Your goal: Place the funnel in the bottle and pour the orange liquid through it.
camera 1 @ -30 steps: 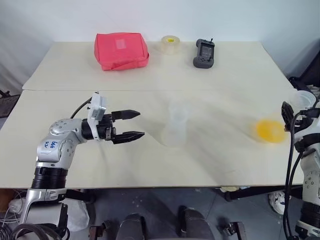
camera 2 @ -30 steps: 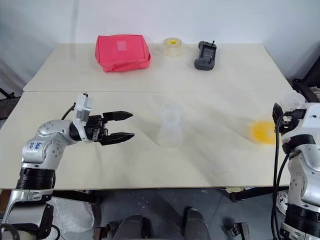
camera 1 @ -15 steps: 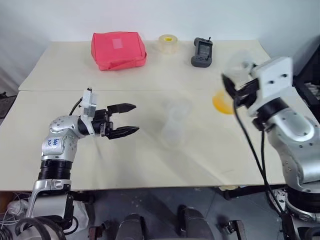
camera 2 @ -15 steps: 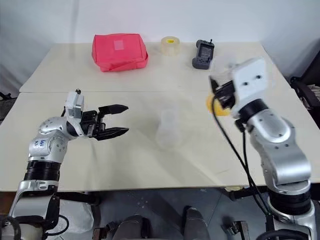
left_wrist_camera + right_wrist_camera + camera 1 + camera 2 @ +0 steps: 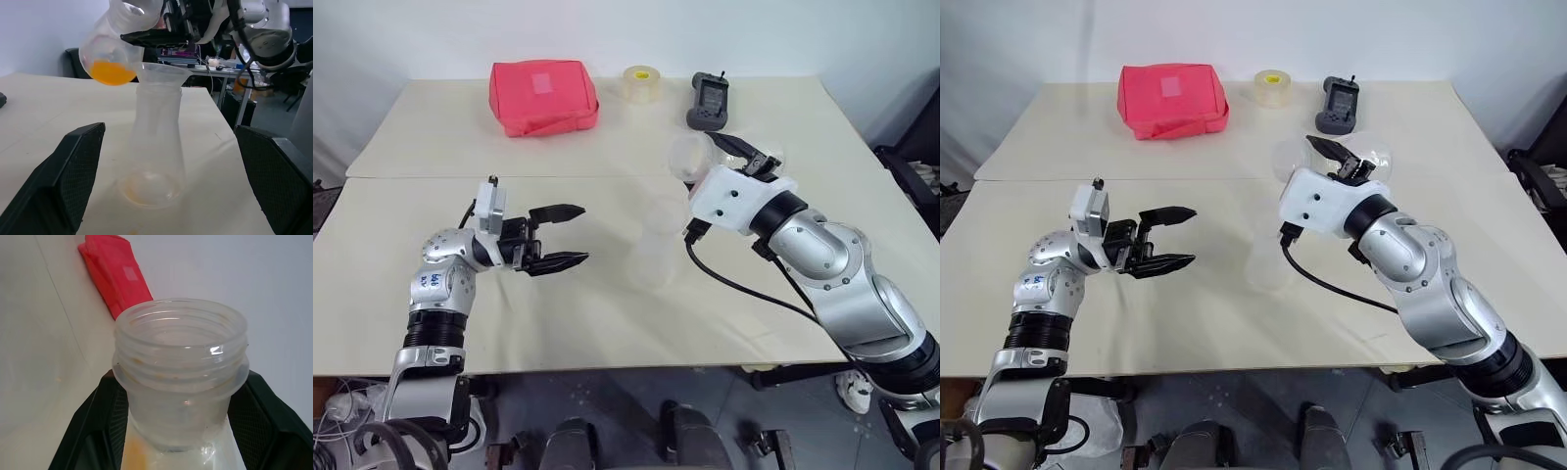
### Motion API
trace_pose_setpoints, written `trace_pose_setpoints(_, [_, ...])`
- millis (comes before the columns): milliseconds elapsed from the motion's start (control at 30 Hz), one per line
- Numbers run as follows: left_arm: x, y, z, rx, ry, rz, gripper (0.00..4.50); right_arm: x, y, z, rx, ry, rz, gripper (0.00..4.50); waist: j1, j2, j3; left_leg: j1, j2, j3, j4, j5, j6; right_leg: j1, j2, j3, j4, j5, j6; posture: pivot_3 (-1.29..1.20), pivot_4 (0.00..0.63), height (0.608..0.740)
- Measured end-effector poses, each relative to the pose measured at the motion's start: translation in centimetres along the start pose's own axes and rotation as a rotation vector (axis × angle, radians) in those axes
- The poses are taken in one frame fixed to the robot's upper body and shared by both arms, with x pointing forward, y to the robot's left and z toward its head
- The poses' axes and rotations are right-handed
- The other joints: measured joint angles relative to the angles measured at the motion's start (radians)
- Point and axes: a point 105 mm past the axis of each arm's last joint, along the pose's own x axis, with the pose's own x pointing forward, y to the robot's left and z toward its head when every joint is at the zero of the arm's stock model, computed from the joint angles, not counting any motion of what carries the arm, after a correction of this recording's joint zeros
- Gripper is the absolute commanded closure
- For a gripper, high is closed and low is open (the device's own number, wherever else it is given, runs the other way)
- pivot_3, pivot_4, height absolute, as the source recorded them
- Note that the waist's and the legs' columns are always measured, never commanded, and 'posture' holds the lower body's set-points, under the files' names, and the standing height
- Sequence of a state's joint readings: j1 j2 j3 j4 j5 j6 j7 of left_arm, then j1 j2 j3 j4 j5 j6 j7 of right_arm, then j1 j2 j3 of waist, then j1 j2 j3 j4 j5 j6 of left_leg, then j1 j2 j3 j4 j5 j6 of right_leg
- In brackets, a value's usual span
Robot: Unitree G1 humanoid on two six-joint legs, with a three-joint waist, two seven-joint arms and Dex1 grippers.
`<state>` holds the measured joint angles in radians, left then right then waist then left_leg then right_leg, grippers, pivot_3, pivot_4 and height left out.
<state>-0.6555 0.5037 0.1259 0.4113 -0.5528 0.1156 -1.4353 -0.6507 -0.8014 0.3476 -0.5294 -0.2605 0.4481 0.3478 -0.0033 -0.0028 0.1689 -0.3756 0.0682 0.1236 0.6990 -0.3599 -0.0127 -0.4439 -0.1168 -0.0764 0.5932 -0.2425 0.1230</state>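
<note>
Left wrist view: the bottle (image 5: 154, 142) is standing upright on the counter (image 5: 44, 112), with the funnel (image 5: 161, 72) sitting in its neck.
Flask: a clear flask (image 5: 122, 36) is hanging tilted just beside the funnel's cup, its ribbed mouth raised.
Orange liquid: the orange liquid (image 5: 112, 72) is pooling in the flask's lowered round belly.
Right gripper (image 5: 1344, 162): its jaws are pinching the flask around the neck; the right wrist view is looking straight along the flask's threaded mouth (image 5: 181, 340).
Left gripper (image 5: 563, 235): its jaws are standing spread and holding nothing, pointing across the counter toward the bottle from the robot's left, well apart from it.
Bottle, head views: it is showing faintly near the middle of the near counter (image 5: 656, 245), under the right wrist.
Far counter: a red pouch (image 5: 543, 96), a tape roll (image 5: 643, 84) and a black handheld device (image 5: 710, 101) are lying in a row along the back.
</note>
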Motion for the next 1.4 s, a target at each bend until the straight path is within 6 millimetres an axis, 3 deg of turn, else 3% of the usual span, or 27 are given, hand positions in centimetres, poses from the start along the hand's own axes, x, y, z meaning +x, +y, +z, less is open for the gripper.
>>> trace_pose_setpoints(267, [0.2,-0.1,0.0,-0.011,0.003,-0.01,0.0,-0.4,1.3,0.1,-0.203,-0.062,0.052,2.07,-0.002,0.0,0.0,0.0,0.0,0.0,0.0,0.0,0.0,0.0,0.0,0.0,0.0,0.0,0.0,0.0,0.15,0.74])
trace_pose_setpoints(733, [0.5,-0.1,0.0,-0.012,-0.005,-0.018,0.0,-0.3,0.9,-0.6,-0.428,-0.077,0.04,2.07,-0.002,0.0,0.0,0.0,0.0,0.0,0.0,0.0,0.0,0.0,0.0,0.0,0.0,0.0,0.0,0.0,0.15,0.74])
trace_pose_setpoints(1400, [0.6,0.2,-0.2,-0.023,-0.006,-0.018,0.0,0.0,2.2,-0.8,-0.591,-0.146,0.08,2.07,-0.004,0.0,0.0,0.0,0.0,0.0,0.0,0.0,-0.001,0.0,0.0,0.0,0.0,0.0,0.0,0.0,0.15,0.74])
